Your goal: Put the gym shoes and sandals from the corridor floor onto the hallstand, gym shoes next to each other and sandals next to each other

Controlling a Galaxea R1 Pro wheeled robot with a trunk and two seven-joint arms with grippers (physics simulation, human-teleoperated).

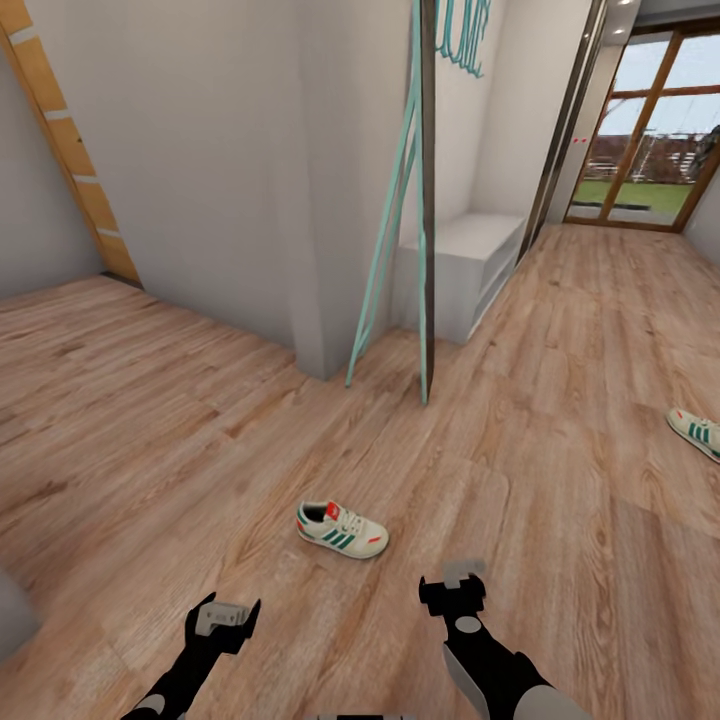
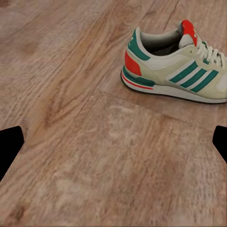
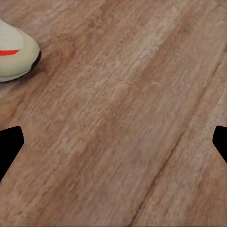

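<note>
One gym shoe (image 1: 342, 529) lay on its sole on the corridor floor (image 1: 150, 420), ahead of both arms and roughly between them, nearer the left gripper (image 1: 226, 621) than the right gripper (image 1: 452, 590), and apart from both. In the left wrist view the same shoe (image 2: 177, 67) sat on the planks beyond the gripper, heel and red patch turned toward the camera, with bare floor between it and the fingertips (image 2: 9, 146). In the right wrist view only its cream toe with a red mark (image 3: 15, 54) showed at the frame edge, well clear of the fingertips (image 3: 10, 144). Both grippers stood spread wide with nothing between the fingers. A second gym shoe (image 1: 695, 432) lay on the floor far to the right, partly cut by the frame edge and well apart from the first. Count: two gym shoes, both on the floor. A low white shelved unit (image 1: 470, 262) stood against the wall further down the corridor, beyond a teal leaning frame (image 1: 385, 240); whether it was the rack could not be told. Glazed doors (image 1: 650, 130) closed the corridor's far end.
</note>
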